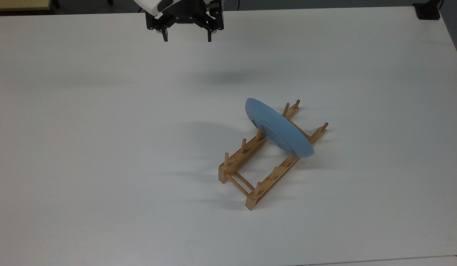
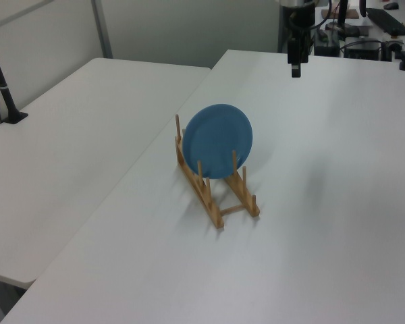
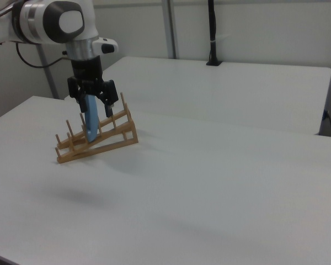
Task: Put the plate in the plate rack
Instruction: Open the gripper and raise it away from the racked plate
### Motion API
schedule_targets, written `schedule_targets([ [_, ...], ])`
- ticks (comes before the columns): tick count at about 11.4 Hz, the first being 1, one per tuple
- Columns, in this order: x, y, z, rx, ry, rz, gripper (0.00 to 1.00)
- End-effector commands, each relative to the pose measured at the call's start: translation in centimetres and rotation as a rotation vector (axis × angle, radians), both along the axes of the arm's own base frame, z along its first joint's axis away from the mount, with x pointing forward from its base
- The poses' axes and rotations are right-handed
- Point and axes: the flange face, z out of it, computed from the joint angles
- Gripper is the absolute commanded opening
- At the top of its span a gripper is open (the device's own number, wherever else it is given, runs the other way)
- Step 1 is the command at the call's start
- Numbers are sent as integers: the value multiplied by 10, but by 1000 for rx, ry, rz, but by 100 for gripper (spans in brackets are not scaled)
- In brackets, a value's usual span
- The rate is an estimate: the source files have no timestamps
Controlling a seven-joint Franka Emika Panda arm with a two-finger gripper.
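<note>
A white table fills the top view. In the left view, a 2nd white table stands just beside it across a narrow gap, with a black post near its far left edge. Pale walls and a grey upright pole stand behind.

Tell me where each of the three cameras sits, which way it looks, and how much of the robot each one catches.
Top view: high above the table, looking down on the plate standing in the plate rack; the open gripper hangs at the upper edge.
Left view: raised, looking along the rack's rails; the plate shows its round face, the gripper beyond.
Right view: lower, from the rack's side; plate edge-on, gripper and arm in front.
All share plate, rack, gripper.
</note>
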Motion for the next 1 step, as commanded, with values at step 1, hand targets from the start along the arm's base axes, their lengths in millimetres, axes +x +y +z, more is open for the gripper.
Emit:
schedule_targets([
  [1, -13, -3, 6, 5, 3, -56, 100],
])
